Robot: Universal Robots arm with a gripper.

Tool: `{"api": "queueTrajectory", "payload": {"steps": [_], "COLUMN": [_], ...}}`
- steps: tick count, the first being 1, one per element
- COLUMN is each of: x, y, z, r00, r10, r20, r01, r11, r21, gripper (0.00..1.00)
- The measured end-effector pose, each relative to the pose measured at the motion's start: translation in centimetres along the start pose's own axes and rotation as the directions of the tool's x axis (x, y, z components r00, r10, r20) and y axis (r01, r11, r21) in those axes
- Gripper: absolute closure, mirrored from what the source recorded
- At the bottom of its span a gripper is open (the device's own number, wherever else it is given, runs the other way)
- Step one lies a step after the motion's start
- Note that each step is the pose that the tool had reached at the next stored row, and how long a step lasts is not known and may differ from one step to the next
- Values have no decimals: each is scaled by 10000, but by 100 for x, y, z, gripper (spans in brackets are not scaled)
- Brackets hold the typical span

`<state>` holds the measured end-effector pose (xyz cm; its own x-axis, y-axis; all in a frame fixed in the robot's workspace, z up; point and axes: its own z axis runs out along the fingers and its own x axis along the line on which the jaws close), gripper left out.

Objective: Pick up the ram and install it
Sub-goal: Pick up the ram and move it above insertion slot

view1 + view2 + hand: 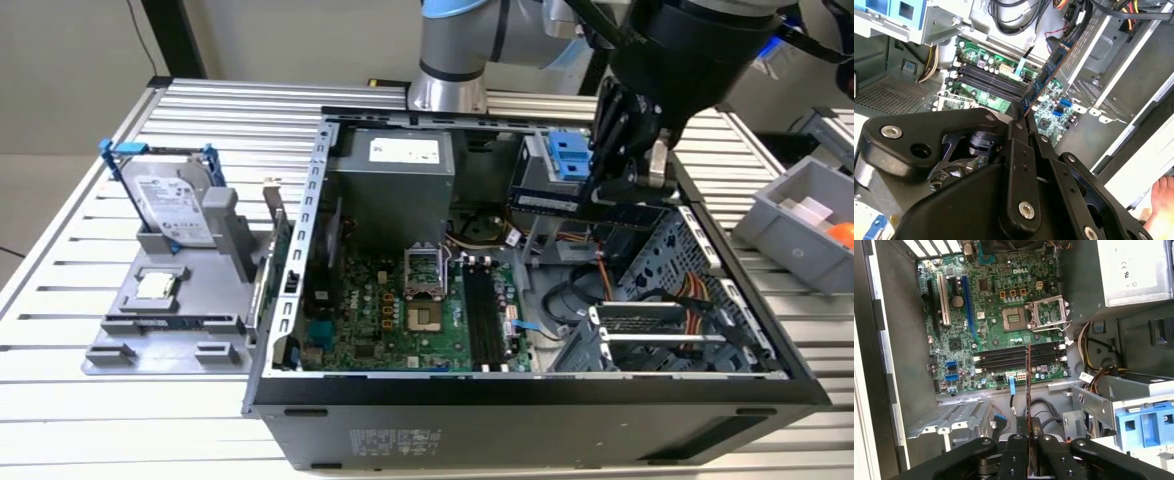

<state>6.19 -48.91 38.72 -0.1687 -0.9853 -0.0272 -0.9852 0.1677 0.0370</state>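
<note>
The slatted metal table (120, 440) carries an open computer case (534, 425) lying on its side, and everything here is placed from that case. The arm (454, 50) stands behind the case's rear wall and reaches over its open top. Against the rear wall inside sits the grey power supply (394, 180). The green motherboard (387, 310) covers the case floor in front of it.

Outside the case, on the exterior view's left, a grey fixture (160, 320) holds a silver hard drive (174, 205) upright in a blue-handled frame. A small square processor chip (156, 286) lies flat on the same fixture. Outside the case on the exterior view's right stands a grey bin (801, 215).

The gripper (627, 190) hangs over the case's drive-bay side, just beside a blue bracket (571, 155) and above the case floor. In both wrist views its fingers are clenched on the middle of the ram (1046, 80), so the gripper (1021, 117) holds the stick in the air inside the case opening. The ram is a narrow blue-green board with dark chips. It is held roughly level and stays clear of the motherboard. In the first wrist view it shows edge-on (1028, 385), crossing in front of the black memory slots (1004, 357) beside the open processor socket (1011, 318).
</note>
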Motion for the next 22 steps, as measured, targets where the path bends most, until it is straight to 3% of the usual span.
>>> {"api": "queueTrajectory", "payload": {"steps": [6,15,22], "x": [13,15,15], "y": [-2,7,8], "z": [0,0,0], "r00": [10000,9988,9988], "r10": [-1,-494,-495], "r20": [1,-22,-22], "r01": [1,494,495], "r11": [10000,9988,9988], "r21": [0,-13,-13], "gripper": [100,100,100]}}
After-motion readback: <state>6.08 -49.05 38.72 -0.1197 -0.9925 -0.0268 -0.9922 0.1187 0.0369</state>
